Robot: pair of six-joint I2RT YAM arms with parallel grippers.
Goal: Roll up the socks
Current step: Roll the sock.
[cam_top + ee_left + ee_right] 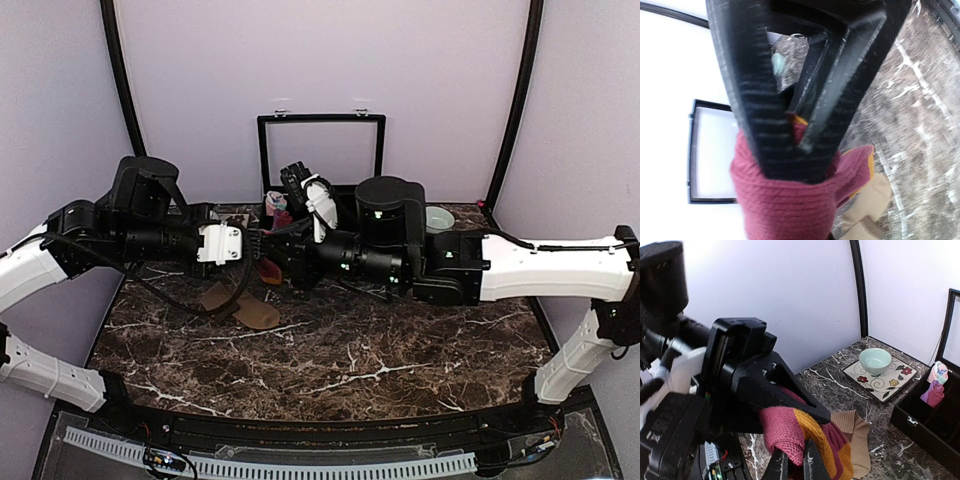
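A red-maroon knitted sock bundle with an orange band (790, 432) hangs above the far-middle of the dark marble-patterned tabletop (380, 370), gripped from both sides where the two arms meet. The left tool (797, 155) has its ribbed black fingers pressed together on the upper fold of the fabric. The right tool (794, 465) comes in from the right, its fingers drawn nearly together and apparently pinching the lower edge of the same bundle. Below it and a little nearer, the flat tan-brown fabric socks (245, 305) lie on the tabletop, apparently not yet rolled. Along the far edge stands a black compartmented box with its lid raised (930, 425), a pink and light-blue rolled bundle (939, 374) upright in one of its compartments. To the far right, a pale green bowl (875, 360) sits on a square flower-patterned plate (890, 382). The step in hand looks like winding the maroon fabric into a tight roll, and the task seems well short of done. To do it well, one pinch should anchor the fabric while the other turns it over itself, with light tension between them so the layers do not sag loose. Both wrists are crowded close, so any turn should be small and made about the sock. The bundle should stay above the tan pair, and neither grip should release until the roll is tucked.
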